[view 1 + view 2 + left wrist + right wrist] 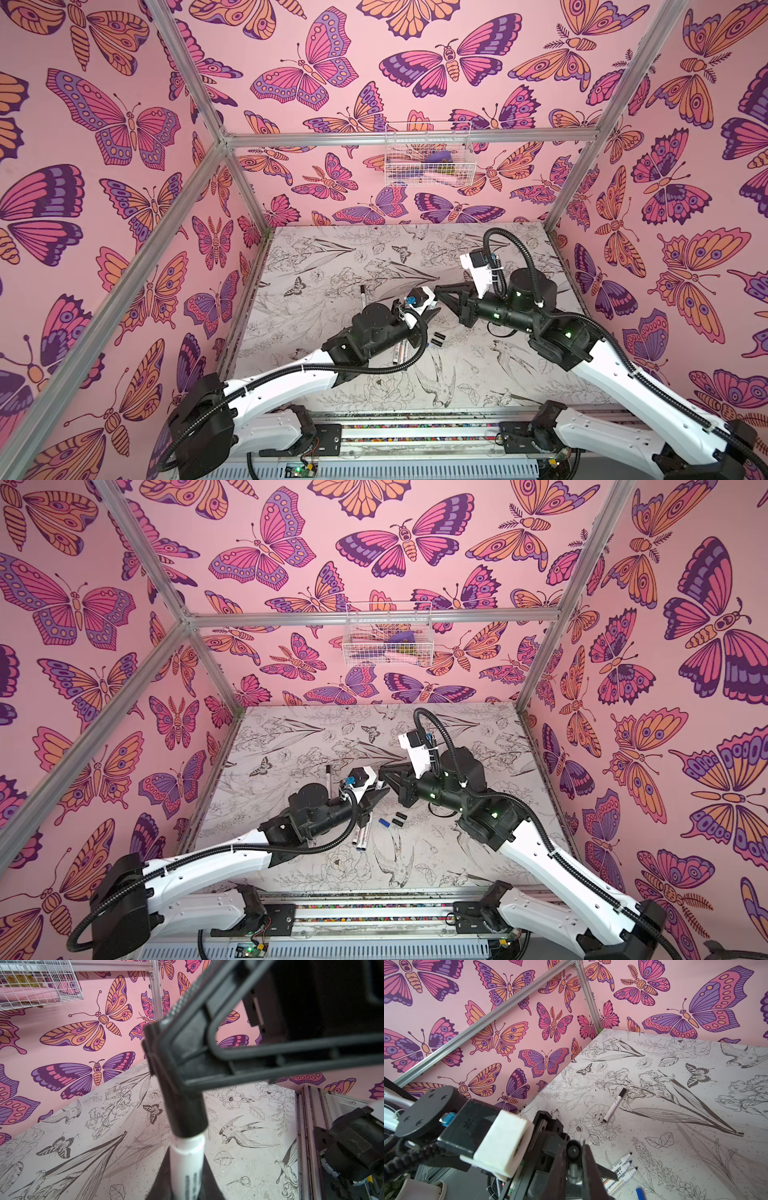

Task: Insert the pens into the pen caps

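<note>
**Cap on pen, mid-table**

Front: three bare pens [620, 1167], a blue cap [384, 823] and two black caps [435, 342] lie by the left arm [316, 812]. Above, left gripper [381, 796] clamps a pen [186, 1165]; right gripper [384, 773] pinches a black cap [188, 1118] over its tip, a join only the left wrist view shows. Beyond, one capped pen [613, 1105], then open table [457, 729] to the walls [552, 737].

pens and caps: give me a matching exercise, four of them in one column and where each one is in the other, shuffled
1. blue cap
2. capped pen
3. raised black cap
4. raised pen

a. gripped by the left hand
b. gripped by the right hand
c. lying alone on the left part of the table
d. on the table beside the loose black caps

Pairs: 1-d, 2-c, 3-b, 4-a
</note>
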`<act>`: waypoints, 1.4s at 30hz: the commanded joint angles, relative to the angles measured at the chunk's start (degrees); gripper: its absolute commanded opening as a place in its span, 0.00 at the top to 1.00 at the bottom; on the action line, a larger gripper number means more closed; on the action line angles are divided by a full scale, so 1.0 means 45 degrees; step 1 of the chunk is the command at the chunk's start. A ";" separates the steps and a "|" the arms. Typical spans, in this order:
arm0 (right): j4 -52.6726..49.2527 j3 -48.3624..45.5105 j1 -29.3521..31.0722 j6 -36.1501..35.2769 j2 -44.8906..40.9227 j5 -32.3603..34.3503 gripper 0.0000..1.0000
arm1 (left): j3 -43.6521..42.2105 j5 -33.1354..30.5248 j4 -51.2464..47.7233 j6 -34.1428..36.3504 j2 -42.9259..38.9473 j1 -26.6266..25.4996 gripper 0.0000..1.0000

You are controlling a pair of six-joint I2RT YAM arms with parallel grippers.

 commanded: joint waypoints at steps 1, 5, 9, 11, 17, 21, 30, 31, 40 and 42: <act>-0.2178 -0.0054 0.0842 0.0018 0.0095 -0.2039 0.86 | 0.0146 -0.0796 0.2234 0.0422 -0.0089 -0.0007 1.00; -0.2164 -0.0013 0.0836 0.0077 -0.0037 -0.1493 0.67 | 0.0044 -0.0649 0.2264 0.0321 -0.0079 -0.0101 1.00; -0.2121 0.0061 0.0824 0.0063 -0.0415 -0.0463 0.56 | -0.0138 -0.0613 0.2323 0.0168 -0.0002 -0.0154 1.00; -0.2170 0.0095 0.0815 0.0028 -0.0576 -0.0161 0.53 | -0.0247 -0.0645 0.2414 0.0083 0.0018 -0.0149 1.00; -0.2396 0.0222 0.0819 0.0039 -0.0836 0.0592 0.48 | -0.0482 -0.0671 0.2711 -0.0032 -0.0020 -0.0178 1.00; -0.2141 0.0222 0.0801 0.0007 -0.1131 0.1569 0.48 | -0.0591 -0.0611 0.2714 -0.0072 -0.0025 -0.0175 1.00; -0.1842 0.1438 0.0794 -0.0481 -0.0622 0.1116 0.53 | -0.0896 -0.0717 0.2714 -0.0557 0.0017 -0.0363 1.00; -0.1800 0.1570 0.0795 -0.0494 -0.0505 0.1010 0.53 | -0.0931 -0.0746 0.2714 -0.0589 0.0036 -0.0396 1.00; -0.1551 0.2234 0.0809 -0.0443 0.0761 0.0632 0.63 | -0.1061 -0.0903 0.2714 -0.0627 -0.0001 -0.0592 1.00; -0.1538 0.2239 0.0808 -0.0461 0.0816 0.0878 0.67 | -0.1057 -0.0923 0.2714 -0.0572 -0.0058 -0.0594 1.00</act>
